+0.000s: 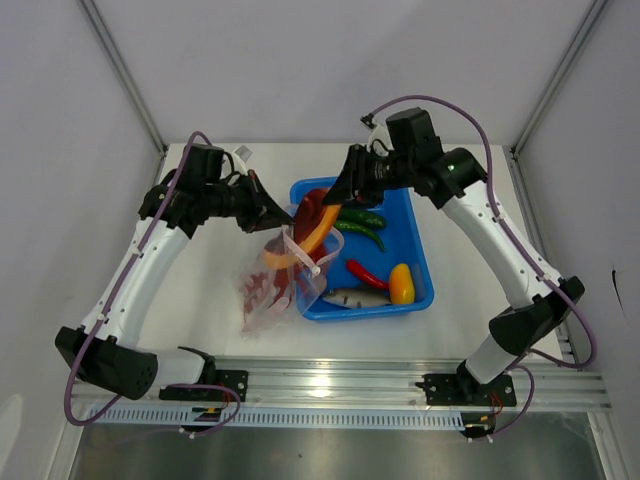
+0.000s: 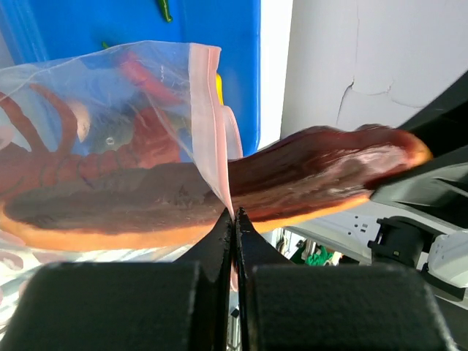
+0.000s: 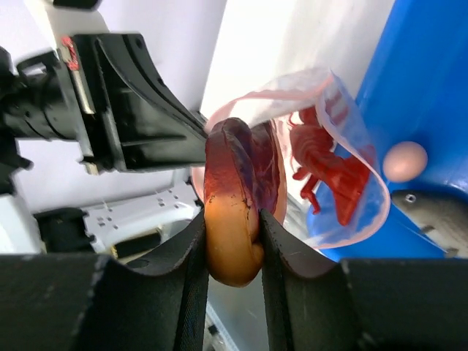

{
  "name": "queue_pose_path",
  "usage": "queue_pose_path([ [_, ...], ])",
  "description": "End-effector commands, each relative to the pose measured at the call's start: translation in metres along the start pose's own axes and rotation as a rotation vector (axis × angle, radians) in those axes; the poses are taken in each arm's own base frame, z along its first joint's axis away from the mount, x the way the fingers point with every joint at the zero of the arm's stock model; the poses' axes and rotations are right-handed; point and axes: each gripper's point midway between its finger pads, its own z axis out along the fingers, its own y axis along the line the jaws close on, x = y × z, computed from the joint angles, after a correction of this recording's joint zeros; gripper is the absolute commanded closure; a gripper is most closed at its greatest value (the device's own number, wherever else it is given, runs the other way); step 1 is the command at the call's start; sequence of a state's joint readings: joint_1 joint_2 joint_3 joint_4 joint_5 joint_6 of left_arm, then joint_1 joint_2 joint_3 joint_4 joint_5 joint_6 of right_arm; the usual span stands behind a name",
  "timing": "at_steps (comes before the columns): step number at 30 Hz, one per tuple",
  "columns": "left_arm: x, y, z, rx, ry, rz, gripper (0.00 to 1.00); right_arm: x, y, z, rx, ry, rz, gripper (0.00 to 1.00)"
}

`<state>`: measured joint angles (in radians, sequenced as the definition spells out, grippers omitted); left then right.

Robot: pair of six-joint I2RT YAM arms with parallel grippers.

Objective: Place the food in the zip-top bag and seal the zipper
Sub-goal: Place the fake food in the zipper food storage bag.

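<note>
Your steak slab point(image 1: 313, 215) lies with its long axis on a diagonal in the top view. One end is clamped in the right end effector point(image 3: 234, 219), whose fingers are closed on the orange-edged rim. The other end points down and left, toward the left arm, and has gone through the mouth of the zip-top bag point(image 1: 268, 290). About half of the slab shows through the plastic and half is still outside. The slab is flat, dark brown-red and glossy, with a slight curve along its length. The bag is thin, crinkly and clear, and its zipper strip point(image 2: 208, 124) is pale pink-red and crosses the steak. The left end effector point(image 2: 234, 219) is shut on that mouth edge and holds it up, while the bag's lower end rests on the white worktop point(image 1: 200, 320). A red toy point(image 3: 329, 164) with thin legs is already inside. The bag hangs just beside the left wall of the blue tub point(image 1: 420, 250), overlapping it. The tub holds two green toy vegetables point(image 1: 362, 222), a red chili point(image 1: 366, 273), a yellow pepper point(image 1: 401, 283), a grey fish point(image 1: 352, 297) and a pale egg point(image 3: 404, 161). The two end effectors are close together, and the tub's left wall sits just under the slab.
</note>
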<state>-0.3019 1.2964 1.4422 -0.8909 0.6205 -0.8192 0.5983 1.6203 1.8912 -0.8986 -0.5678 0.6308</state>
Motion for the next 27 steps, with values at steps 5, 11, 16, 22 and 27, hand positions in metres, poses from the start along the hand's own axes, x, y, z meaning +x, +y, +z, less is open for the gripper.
queue_pose_path([
  [5, -0.009, -0.019, -0.008, 0.064, -0.057, 0.049, 1.00, 0.010, 0.003, 0.026, 0.068, 0.053, 0.145, 1.00],
  [11, -0.017, -0.028, -0.012, 0.075, -0.083, 0.055, 0.99, 0.045, -0.001, 0.039, 0.105, 0.169, 0.124, 1.00],
  [16, -0.019, -0.031, -0.012, 0.082, -0.093, 0.048, 1.00, 0.065, -0.008, 0.043, 0.110, 0.239, 0.090, 1.00],
  [22, -0.022, -0.036, -0.012, 0.103, -0.103, 0.038, 0.99, 0.081, -0.016, 0.057, 0.094, 0.272, 0.081, 0.95],
  [27, -0.022, -0.039, -0.012, 0.114, -0.100, 0.040, 0.99, 0.095, -0.011, 0.069, 0.054, 0.326, 0.076, 0.85],
])
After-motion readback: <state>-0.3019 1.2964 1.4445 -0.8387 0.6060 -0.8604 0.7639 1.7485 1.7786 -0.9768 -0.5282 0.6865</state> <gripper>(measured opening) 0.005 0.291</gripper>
